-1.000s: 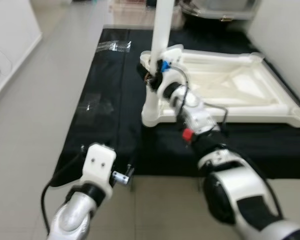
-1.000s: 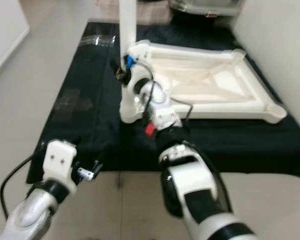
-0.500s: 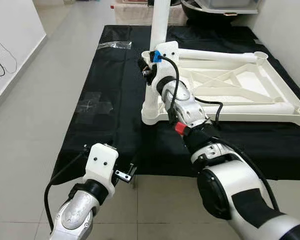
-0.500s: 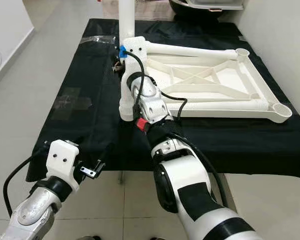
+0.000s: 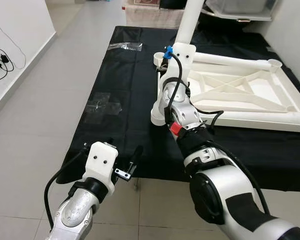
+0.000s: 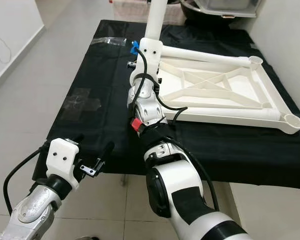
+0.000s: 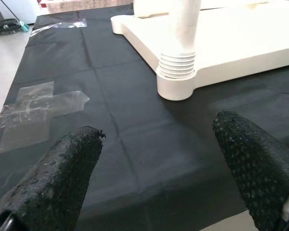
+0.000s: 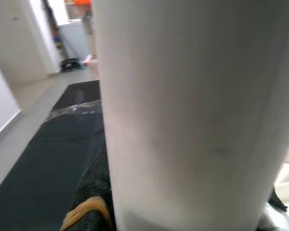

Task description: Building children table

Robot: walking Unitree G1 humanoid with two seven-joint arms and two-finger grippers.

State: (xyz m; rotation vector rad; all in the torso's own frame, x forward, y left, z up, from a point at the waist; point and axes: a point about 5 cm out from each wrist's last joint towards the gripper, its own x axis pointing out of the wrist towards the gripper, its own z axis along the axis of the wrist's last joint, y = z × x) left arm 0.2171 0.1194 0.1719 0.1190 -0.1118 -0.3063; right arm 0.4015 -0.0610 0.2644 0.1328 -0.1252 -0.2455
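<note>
A white children's table (image 5: 240,92) lies upside down on a black cloth (image 5: 120,75). A white table leg (image 5: 187,20) stands upright in the near left corner socket (image 7: 176,89), with its threaded end (image 7: 177,65) showing above the socket. My right gripper (image 5: 166,56) is shut on this leg partway up. In the right wrist view the leg (image 8: 183,106) stands close between the dark fingers (image 8: 91,192). My left gripper (image 7: 154,139) hangs open and holds nothing, low at the cloth's near edge and short of the socket.
A clear plastic bag (image 5: 125,46) lies at the far left of the cloth and a patch of clear tape (image 5: 102,102) lies mid left. Cables (image 5: 0,62) trail by the white wall on the left. Bins (image 5: 240,6) stand beyond the cloth. Tiled floor runs along the left side.
The whole picture has shifted and sharpened, so the camera moved. My right gripper keeps its hold on the leg. The left gripper stays open in much the same place.
</note>
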